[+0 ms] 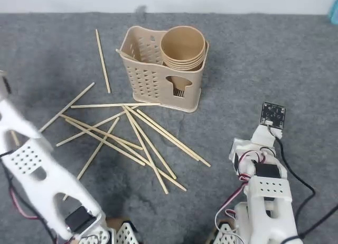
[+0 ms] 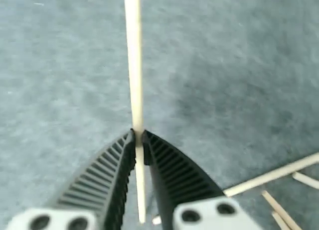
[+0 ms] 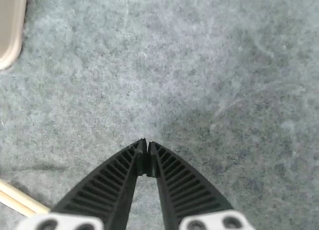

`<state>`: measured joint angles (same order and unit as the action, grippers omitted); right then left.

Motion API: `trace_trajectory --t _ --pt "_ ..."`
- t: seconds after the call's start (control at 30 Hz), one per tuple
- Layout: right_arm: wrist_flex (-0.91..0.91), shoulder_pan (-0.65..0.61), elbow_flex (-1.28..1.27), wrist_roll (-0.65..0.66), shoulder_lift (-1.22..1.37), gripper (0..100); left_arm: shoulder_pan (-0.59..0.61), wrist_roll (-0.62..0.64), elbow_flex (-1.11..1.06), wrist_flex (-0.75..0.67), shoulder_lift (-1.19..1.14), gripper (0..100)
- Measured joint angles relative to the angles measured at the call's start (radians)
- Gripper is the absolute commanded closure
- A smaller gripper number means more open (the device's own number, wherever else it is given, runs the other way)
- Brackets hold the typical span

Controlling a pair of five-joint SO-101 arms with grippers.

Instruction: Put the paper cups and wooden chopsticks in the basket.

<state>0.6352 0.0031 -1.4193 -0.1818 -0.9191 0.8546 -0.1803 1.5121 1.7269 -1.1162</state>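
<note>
Wooden chopstick (image 2: 132,65) nipped at tips of our left tool (image 2: 139,136). Thin hold: we judge it may swivel, drop short of basket (image 1: 148,81). Right tool (image 3: 146,143) closed, empty.

The high camera is looking steeply down over the table (image 1: 285,64), with the arms at its near edge and the basket (image 1: 153,80) toward the far one. The wrist cameras are peering along the left gripper (image 2: 138,136), with its chopstick (image 2: 133,65), and the right gripper (image 3: 146,143), close above the felt. They are sharing loose chopsticks (image 1: 132,138) and a basket corner with the high view.
</note>
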Motion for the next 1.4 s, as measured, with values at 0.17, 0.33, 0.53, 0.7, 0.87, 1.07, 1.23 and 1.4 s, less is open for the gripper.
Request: trace_trajectory --t 0.17,0.33,0.53,0.7,0.87,1.07,1.23,1.4 --pt "0.0 0.0 0.0 0.0 0.0 99.1 0.057 0.049 0.0 0.0 0.107 99" --pt "0.0 0.0 0.0 0.0 0.0 99.1 0.109 0.12 0.0 0.0 0.252 99" --pt "0.0 0.0 0.0 0.0 0.0 99.1 0.135 0.192 -0.005 0.0 0.407 99" --pt "0.0 0.0 0.0 0.0 0.0 99.1 0.135 0.195 -0.15 0.0 0.578 99" --pt "0.0 0.0 0.0 0.0 0.0 99.1 0.123 0.195 -0.474 0.0 0.855 99" --pt "0.0 0.002 -0.015 0.0 0.0 99.1 -0.017 0.195 -0.832 0.0 1.227 99" --pt "0.0 0.0 -0.015 0.0 0.0 99.1 -0.18 0.199 -0.954 -0.008 1.481 99" --pt "0.0 0.0 -0.015 0.0 0.0 99.1 -0.385 0.258 -0.988 -0.097 1.642 99"
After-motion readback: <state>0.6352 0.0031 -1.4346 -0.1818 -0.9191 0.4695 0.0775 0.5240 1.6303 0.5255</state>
